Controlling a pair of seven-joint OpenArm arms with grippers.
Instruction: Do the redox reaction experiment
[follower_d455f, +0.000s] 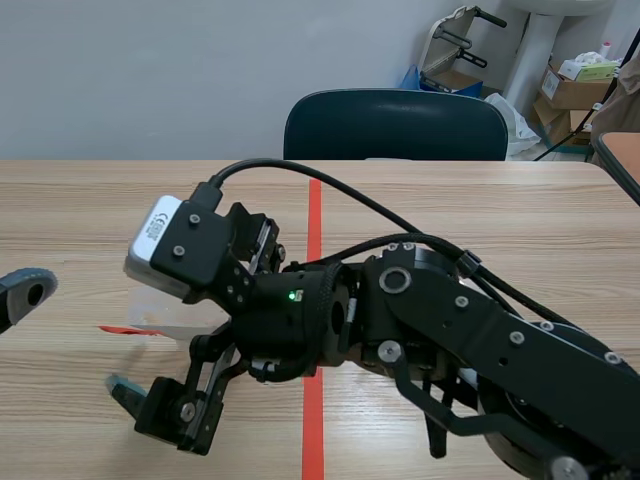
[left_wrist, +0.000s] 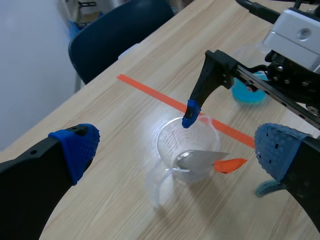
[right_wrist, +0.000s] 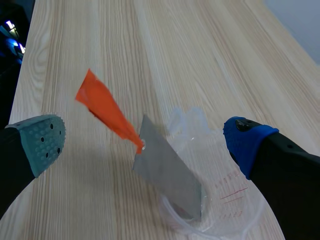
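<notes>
My right gripper (right_wrist: 144, 142) hangs released above the beaker (left_wrist: 165, 145) on the bench (left_wrist: 110, 125), a metal strip (right_wrist: 167, 172) leaning inside. My left gripper (left_wrist: 177, 152) is released too. I should pinch the strip's orange tab (right_wrist: 105, 110) squarely, without tipping the beaker.

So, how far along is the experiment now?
Done: the metal strip with its orange tab leans inside the clear beaker. In hand: nothing; the right gripper is open over the beaker, the left gripper open nearby. Left: no liquid is visible in the strip's beaker, so the reaction probably has not begun.
</notes>
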